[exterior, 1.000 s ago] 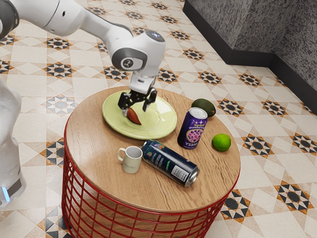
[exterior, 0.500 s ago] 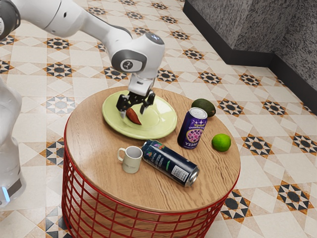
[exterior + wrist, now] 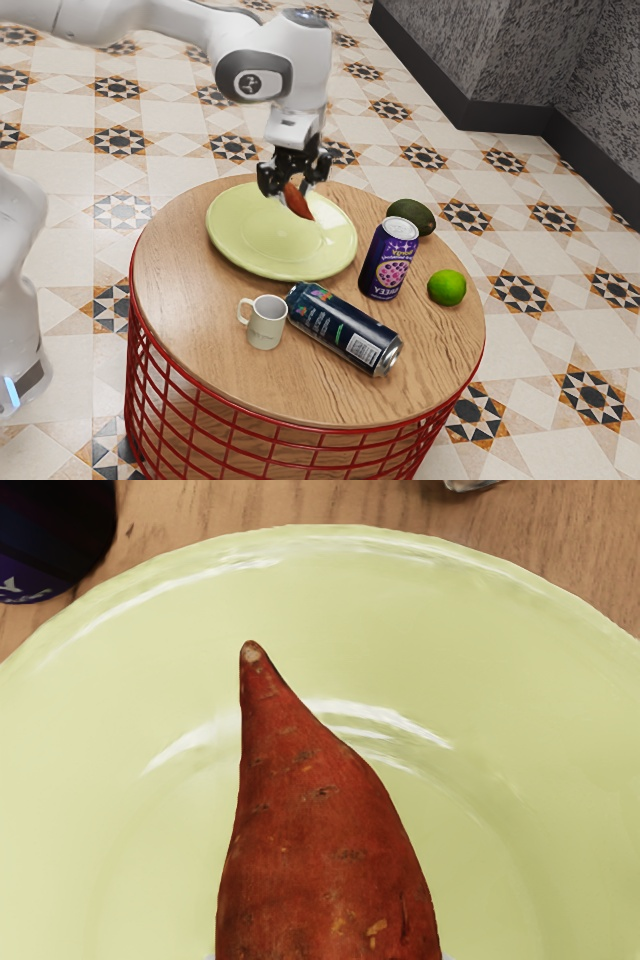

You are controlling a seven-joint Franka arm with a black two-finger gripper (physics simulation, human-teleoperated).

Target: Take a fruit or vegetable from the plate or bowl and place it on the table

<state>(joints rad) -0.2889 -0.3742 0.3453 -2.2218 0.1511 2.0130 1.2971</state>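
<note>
Exterior view: gripper [image 3: 296, 188] at upper centre of the frame, closed upon the sweet potato [image 3: 299, 203], which hangs above the far part of the plate [image 3: 238, 232], narrow end angled down. Purple can [image 3: 388, 262] stands right of centre; mug [image 3: 266, 325] sits at lower centre. Recommended: keep the load high until past the rim, then lower it onto the table [image 3: 190, 307] left of the mug. Lay it along its flank before releasing; dropped on its point, it would probably roll.

Wrist view: the sweet potato's tapered tip projects away from the gripper, over the plate. That overhang needs allowance near the can.
</note>
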